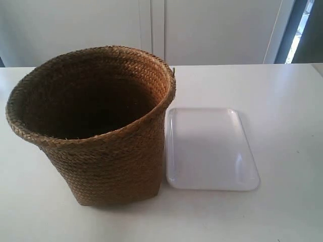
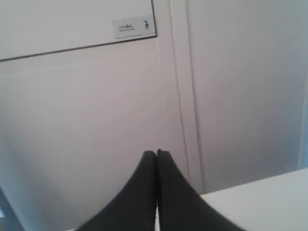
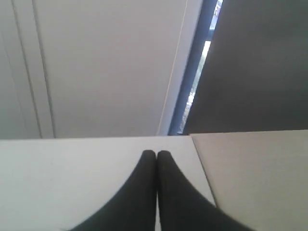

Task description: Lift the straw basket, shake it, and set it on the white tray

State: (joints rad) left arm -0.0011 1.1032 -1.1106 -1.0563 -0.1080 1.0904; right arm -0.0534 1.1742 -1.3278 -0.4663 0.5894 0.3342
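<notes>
The straw basket (image 1: 108, 151), brown and braided with a dark inside, stands upright on the white table at the exterior view's left. Its side touches or nearly touches the white tray (image 1: 209, 148), which lies flat just to its right with nothing on it. No arm shows in the exterior view. My left gripper (image 2: 157, 153) is shut with nothing between its black fingers and faces a pale wall. My right gripper (image 3: 156, 153) is also shut on nothing, above a bare part of the table. Neither wrist view shows the basket or the tray.
The white table (image 1: 282, 101) stretches around both objects. A pale panelled wall (image 1: 212, 30) runs behind it. In the right wrist view the table's edge meets a second grey-beige surface (image 3: 260, 178).
</notes>
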